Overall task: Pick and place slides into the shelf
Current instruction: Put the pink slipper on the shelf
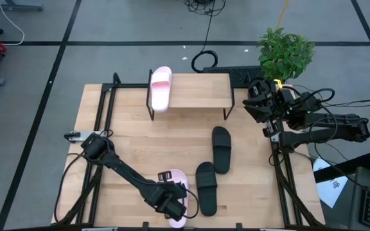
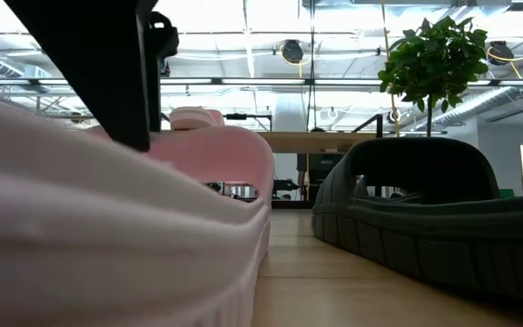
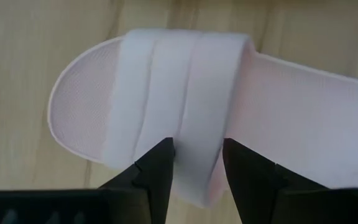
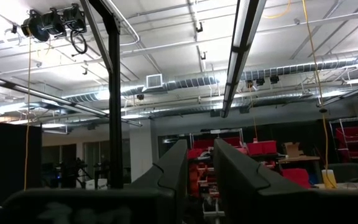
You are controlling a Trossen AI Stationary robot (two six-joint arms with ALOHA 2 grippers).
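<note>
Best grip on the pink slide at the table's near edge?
Take the pink slide by its strap, from above. The strap arches over the footbed, so fingers can straddle one band, as the left end effector does now; the sole lies flat.

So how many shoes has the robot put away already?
One pink slide lies on the shelf. The left gripper is at the second pink slide's strap. Two black slides wait on the table; the right gripper is parked aside.
</note>
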